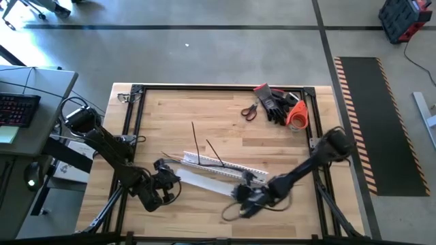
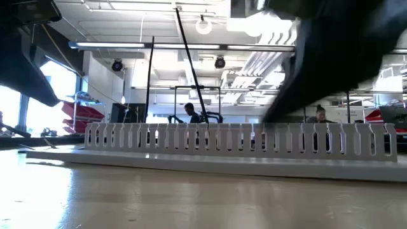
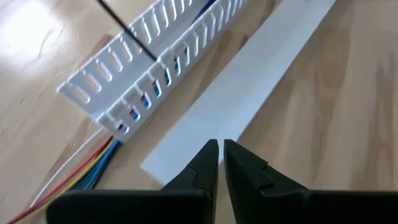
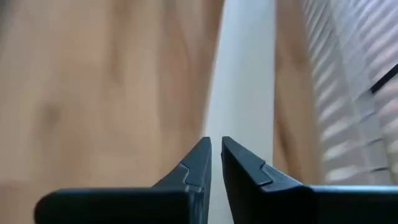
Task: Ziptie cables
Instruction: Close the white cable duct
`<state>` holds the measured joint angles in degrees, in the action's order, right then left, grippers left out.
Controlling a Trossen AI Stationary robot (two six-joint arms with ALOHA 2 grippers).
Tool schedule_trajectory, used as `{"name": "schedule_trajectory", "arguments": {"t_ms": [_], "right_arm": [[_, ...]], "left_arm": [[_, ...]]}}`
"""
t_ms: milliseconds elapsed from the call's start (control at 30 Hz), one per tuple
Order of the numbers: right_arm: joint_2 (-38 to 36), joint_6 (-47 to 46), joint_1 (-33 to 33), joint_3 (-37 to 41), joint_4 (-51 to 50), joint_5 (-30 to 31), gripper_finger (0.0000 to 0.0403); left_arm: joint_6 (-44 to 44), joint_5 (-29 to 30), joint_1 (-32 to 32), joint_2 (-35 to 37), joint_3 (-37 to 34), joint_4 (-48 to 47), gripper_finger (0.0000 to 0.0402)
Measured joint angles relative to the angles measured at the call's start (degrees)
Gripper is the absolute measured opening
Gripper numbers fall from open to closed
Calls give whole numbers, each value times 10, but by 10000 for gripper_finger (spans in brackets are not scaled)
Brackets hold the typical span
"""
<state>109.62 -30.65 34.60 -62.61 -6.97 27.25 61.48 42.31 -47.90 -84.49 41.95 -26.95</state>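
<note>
A white slotted channel (image 1: 218, 165) (image 2: 241, 141) lies across the middle of the table. The cables (image 3: 81, 177), thin red, yellow and blue wires, run inside it and stick out of its left end. Two black zip ties (image 1: 196, 141) (image 3: 124, 25) stand up from the channel. A flat white strip (image 1: 204, 182) (image 3: 249, 93) (image 4: 244, 74) lies on the wood just near of it. My left gripper (image 1: 167, 182) (image 3: 221, 149) is shut over the strip's left end. My right gripper (image 1: 249, 193) (image 4: 216, 146) is shut over its right end. My left gripper points slanting down at the white strip's left end (image 3: 186, 158); I cannot tell whether the fingertips touch it. My right gripper points down along the strip near its right end (image 4: 239, 134); whether its tips touch it does not show either.
Red-handled scissors (image 1: 249, 111), black gloves (image 1: 276, 103) and an orange object (image 1: 298, 117) lie at the far right corner. A black frame (image 1: 136, 109) borders the table. A dark cord loop (image 1: 235, 211) lies near of my right gripper. Bare wood shows at the far left.
</note>
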Motion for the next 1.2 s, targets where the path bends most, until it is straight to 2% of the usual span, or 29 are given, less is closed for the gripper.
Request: {"name": "schedule_trajectory", "arguments": {"t_ms": [133,200,300,400,600,700,967,1033,1200], "right_arm": [[-27,18,34,-4,54,116,32],[-17,38,40,-2,89,137,49],[9,68,38,-2,161,129,90],[44,101,30,-2,205,94,145],[65,110,-4,-2,188,85,274],[70,97,-28,-3,192,78,313],[104,76,-50,-5,187,35,320],[107,80,-48,-3,165,50,317],[103,77,-41,-5,131,47,311]], "left_arm": [[-16,3,8,0,0,17,9],[-18,4,13,0,0,16,9],[-27,4,18,0,0,17,9],[-35,5,22,0,0,21,9],[-66,1,25,-4,0,42,9],[-66,2,25,-4,0,45,9],[-65,0,24,-5,0,47,9],[-65,0,24,-5,0,48,9],[-66,-1,24,-9,0,50,9]]}}
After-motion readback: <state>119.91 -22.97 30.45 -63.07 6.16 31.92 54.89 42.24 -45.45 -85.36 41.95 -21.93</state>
